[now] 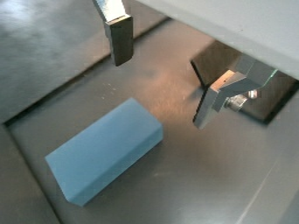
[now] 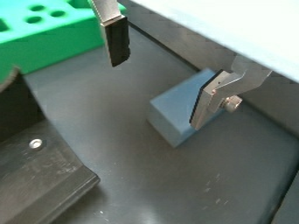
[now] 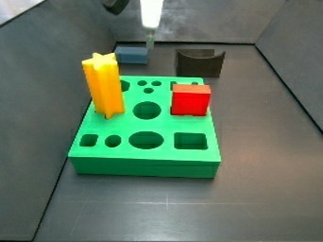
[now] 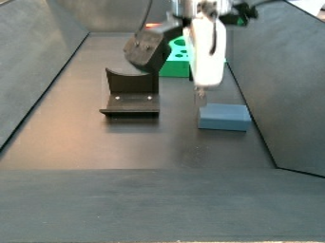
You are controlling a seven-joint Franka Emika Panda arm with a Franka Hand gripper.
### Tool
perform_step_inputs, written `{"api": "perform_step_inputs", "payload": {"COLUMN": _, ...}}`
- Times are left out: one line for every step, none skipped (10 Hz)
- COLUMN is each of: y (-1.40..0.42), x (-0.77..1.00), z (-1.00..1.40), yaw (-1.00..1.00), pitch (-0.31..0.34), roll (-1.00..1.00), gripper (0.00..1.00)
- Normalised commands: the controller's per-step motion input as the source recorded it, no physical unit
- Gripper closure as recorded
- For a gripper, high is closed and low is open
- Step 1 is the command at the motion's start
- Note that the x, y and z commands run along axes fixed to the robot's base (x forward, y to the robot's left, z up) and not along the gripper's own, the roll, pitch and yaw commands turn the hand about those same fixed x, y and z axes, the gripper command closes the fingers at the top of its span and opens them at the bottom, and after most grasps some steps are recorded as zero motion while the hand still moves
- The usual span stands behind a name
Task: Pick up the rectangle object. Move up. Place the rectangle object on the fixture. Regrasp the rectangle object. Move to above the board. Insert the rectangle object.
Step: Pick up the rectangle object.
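The gripper [image 1: 158, 79] was held spread above the rectangle object [image 1: 105, 150], nothing pinched between its fingers [image 2: 117, 44]. No writing could be read. The block lay flat on the floor beside the fixture [image 4: 129, 93], behind the board [image 3: 151, 137].

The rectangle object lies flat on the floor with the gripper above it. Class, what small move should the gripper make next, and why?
Probably a short move sideways, over the block's middle, before descending. The gripper hangs open above the rectangle object, its fingers not touching the block, which lies flat on the floor beside the fixture. Lowering from here would put the fingers at the block's end, not around its middle.
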Motion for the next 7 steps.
{"api": "perform_step_inputs", "payload": {"y": 0.09, "x": -0.10, "z": -0.56, "yaw": -0.90, "pitch": 0.139, "roll": 0.00, "gripper": 0.00}}
{"api": "perform_step_inputs", "payload": {"y": 0.15, "x": -0.17, "z": -0.54, "yaw": -0.81, "pitch": 0.170, "roll": 0.00, "gripper": 0.00}}
{"api": "perform_step_inputs", "payload": {"y": 0.19, "x": -0.28, "z": -0.50, "yaw": -0.69, "pitch": 0.191, "roll": 0.00, "gripper": 0.00}}
{"api": "perform_step_inputs", "payload": {"y": 0.24, "x": -0.35, "z": -0.53, "yaw": -0.62, "pitch": 0.194, "roll": 0.00, "gripper": 0.00}}
{"api": "perform_step_inputs", "payload": {"y": 0.29, "x": -0.50, "z": -0.53, "yaw": -0.48, "pitch": 0.177, "roll": 0.00, "gripper": 0.00}}
{"api": "perform_step_inputs", "payload": {"y": 0.08, "x": -0.29, "z": -0.19, "yaw": -0.20, "pitch": 0.060, "roll": 0.03, "gripper": 0.00}}
{"api": "perform_step_inputs", "payload": {"y": 0.00, "x": 0.00, "z": 0.00, "yaw": 0.00, "pitch": 0.000, "roll": 0.02, "gripper": 0.00}}
